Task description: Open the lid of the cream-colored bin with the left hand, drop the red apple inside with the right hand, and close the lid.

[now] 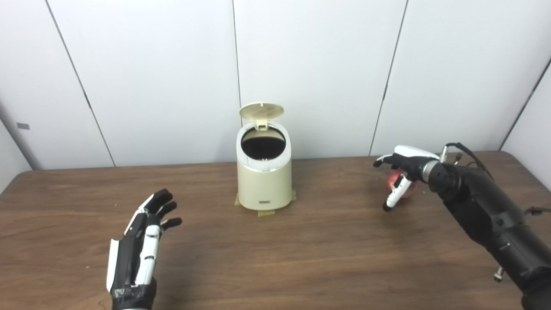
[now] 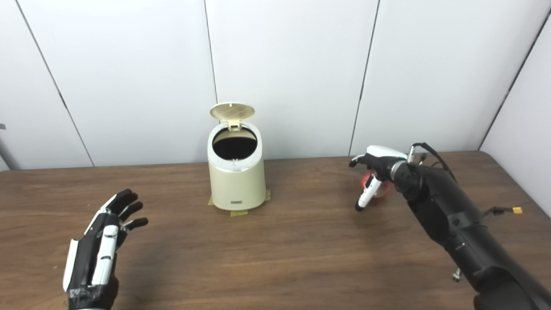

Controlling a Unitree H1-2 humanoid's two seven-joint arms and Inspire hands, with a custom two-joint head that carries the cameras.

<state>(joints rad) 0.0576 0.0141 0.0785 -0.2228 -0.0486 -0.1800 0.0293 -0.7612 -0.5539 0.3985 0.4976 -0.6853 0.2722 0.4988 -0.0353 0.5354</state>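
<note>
The cream-colored bin (image 1: 263,181) stands at the middle back of the wooden table (image 1: 301,254). Its round lid (image 1: 261,111) is tipped up and back, so the dark inside shows. The red apple (image 1: 411,190) rests on the table to the right, mostly hidden by my right hand (image 1: 402,172). That hand hovers over the apple with fingers spread and thumb pointing down in front of it, not closed around it. My left hand (image 1: 144,241) floats open above the near left of the table, well away from the bin.
Strips of tape (image 1: 266,212) hold the bin's base to the table. White wall panels rise right behind the table's far edge. A loose cable with a yellow plug (image 2: 514,210) lies by the right arm near the right edge.
</note>
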